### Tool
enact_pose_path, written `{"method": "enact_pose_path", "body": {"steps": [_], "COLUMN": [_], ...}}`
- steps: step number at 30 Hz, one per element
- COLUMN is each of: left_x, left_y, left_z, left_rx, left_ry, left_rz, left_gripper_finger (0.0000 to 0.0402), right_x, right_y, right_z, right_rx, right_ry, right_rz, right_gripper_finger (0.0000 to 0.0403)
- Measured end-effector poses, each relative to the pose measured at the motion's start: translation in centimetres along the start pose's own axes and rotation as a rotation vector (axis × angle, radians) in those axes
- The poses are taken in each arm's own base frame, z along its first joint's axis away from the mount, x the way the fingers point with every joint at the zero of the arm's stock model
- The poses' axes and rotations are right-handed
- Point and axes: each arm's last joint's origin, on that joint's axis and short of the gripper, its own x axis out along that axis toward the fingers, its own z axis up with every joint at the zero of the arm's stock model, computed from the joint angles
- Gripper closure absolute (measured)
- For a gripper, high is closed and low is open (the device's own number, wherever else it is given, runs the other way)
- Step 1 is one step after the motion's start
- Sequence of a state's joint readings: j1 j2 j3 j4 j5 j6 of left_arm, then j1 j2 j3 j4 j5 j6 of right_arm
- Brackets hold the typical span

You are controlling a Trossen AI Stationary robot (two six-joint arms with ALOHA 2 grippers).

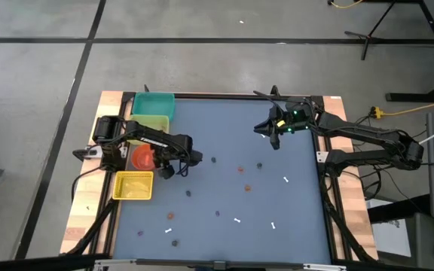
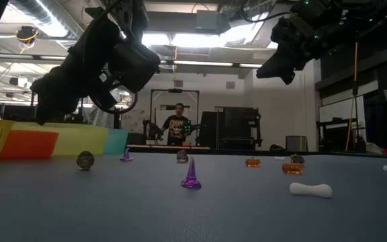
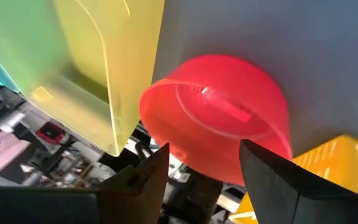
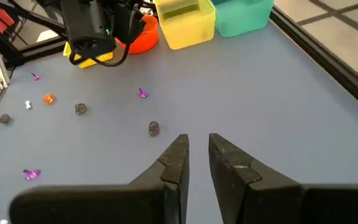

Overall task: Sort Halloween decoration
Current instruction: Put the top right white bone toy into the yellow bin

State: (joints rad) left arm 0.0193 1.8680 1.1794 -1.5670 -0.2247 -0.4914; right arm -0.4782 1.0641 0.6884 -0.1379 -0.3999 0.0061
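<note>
My left tool [image 1: 173, 167] hangs just off the round red plastic bowl [image 1: 142, 156], its two dark fingers [image 3: 143, 180] spread apart with nothing between them; the wrist view looks straight into the bowl's mouth, and I can't make out what lies inside. I judge this to be the drop into the bowl. To do it well I'd keep the fingers spread and lift straight up before swinging out, so I don't clip the bowl's rim or tip it.

My right tool [image 1: 271, 134] waits over the far side of the bench [image 1: 300, 218], fingers nearly together, holding nothing that I can see.

The Halloween decorations lie scattered over the middle and near half of the bench: a small purple cone [image 2: 191, 176], a round orange trinket [image 1: 248, 187], a thin white stick [image 1: 285, 179], a dark round one [image 1: 212, 159].

Room is tight on the left, where the clear yellow-green tub [image 1: 151, 124], teal plastic bin [image 1: 154, 102] and yellow slatted basket [image 1: 133, 185] crowd the bowl. Toward the centre the bench is open, well apart from the right arm.
</note>
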Motion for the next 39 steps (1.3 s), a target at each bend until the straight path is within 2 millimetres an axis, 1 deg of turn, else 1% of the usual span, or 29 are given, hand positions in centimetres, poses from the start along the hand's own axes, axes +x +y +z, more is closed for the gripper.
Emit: {"method": "enact_pose_path", "body": {"steps": [3, 6, 9, 11, 13, 16, 20, 25, 29, 39], "left_x": [-0.8, -2.3, -4.0, -5.1, -6.0, -7.2, -8.8, -10.4, -11.0, -11.0], "left_y": [0.3, 0.9, 1.4, 1.7, 1.7, 1.4, 0.9, 0.8, 0.8, 0.8], "left_z": [-0.3, -0.5, -0.5, -0.3, 0.4, 1.7, 3.3, 4.3, 4.6, 4.6], "left_rx": [-0.005, -0.025, -0.06, -0.1, -0.147, -0.193, -0.171, -0.132, -0.126, -0.126], "left_ry": [-0.034, -0.114, -0.253, -0.386, -0.524, -0.703, -0.908, -1.094, -1.167, -1.17], "left_rz": [-0.019, -0.058, -0.089, -0.121, -0.16, -0.233, -0.294, -0.317, -0.325, -0.326], "left_gripper_finger": [0.0227, 0.0227, 0.0227, 0.0227, 0.0227, 0.0227, 0.0227, 0.0227, 0.0227, 0.0227], "right_x": [0.0, 0.0, -0.2, -0.2, -0.2, -0.1, 0.2, 0.3, 0.5, 1.0], "right_y": [-0.2, -0.4, -0.7, -0.9, -1.0, -1.1, -1.2, -1.3, -1.6, -1.8], "right_z": [-0.1, -0.5, -1.1, -1.6, -2.0, -2.9, -4.1, -5.1, -6.0, -7.9], "right_rx": [-0.016, -0.003, 0.012, 0.019, 0.023, 0.029, 0.035, 0.038, 0.036, 0.023], "right_ry": [0.006, 0.05, 0.115, 0.161, 0.187, 0.211, 0.237, 0.267, 0.261, 0.191], "right_rz": [-0.054, -0.153, -0.261, -0.313, -0.344, -0.346, -0.345, -0.387, -0.429, -0.433], "right_gripper_finger": [0.0343, 0.0343, 0.0343, 0.0343, 0.0343, 0.0343, 0.0343, 0.0343, 0.0343, 0.0343]}}
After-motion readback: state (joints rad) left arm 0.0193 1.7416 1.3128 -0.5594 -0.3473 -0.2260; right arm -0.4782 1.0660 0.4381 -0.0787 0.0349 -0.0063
